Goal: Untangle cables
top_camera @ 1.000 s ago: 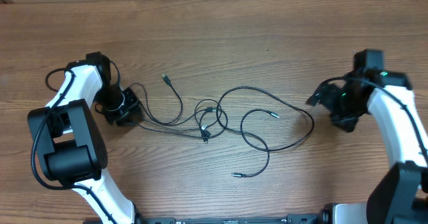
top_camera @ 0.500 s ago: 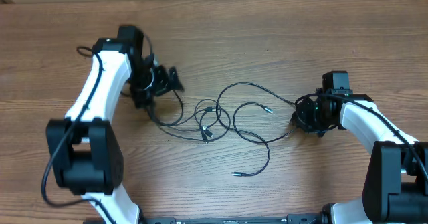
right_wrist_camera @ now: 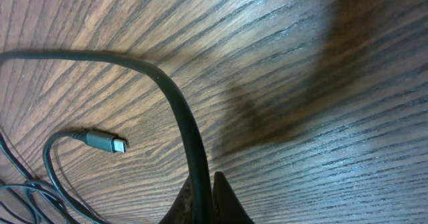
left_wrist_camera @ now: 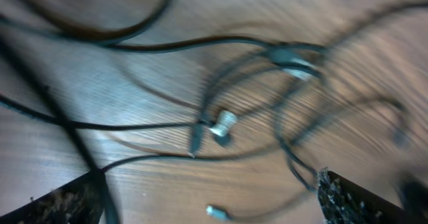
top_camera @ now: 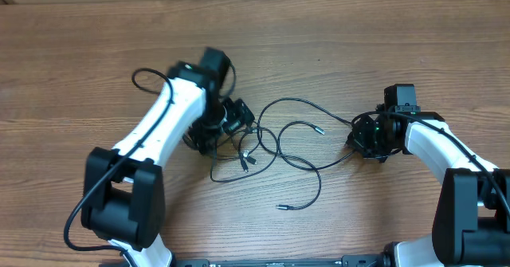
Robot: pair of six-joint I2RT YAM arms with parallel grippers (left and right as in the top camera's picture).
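Observation:
Thin black cables [top_camera: 296,104] lie in loose loops on the wooden table, knotted together near the middle [top_camera: 249,149]. My left gripper [top_camera: 237,120] hovers open right over that knot. In the left wrist view its jaws stand wide apart [left_wrist_camera: 208,180] above crossing cords and a silver-tipped plug [left_wrist_camera: 223,124], holding nothing. My right gripper [top_camera: 358,139] is shut on the cable loop's right end. The right wrist view shows its fingertips [right_wrist_camera: 208,198] pinching the black cord [right_wrist_camera: 180,110], with a grey plug [right_wrist_camera: 105,142] lying to the left.
One free plug end [top_camera: 281,207] rests toward the table's front, another [top_camera: 320,130] inside the right loop. The left arm's own thicker wire [top_camera: 143,76] arcs behind it. Bare wood surrounds the cables on all sides.
My left arm swung from the far left to over the knot and opened its jaws, dragging the left cord inward. My right gripper moved in, shut on the right loop, then stayed still.

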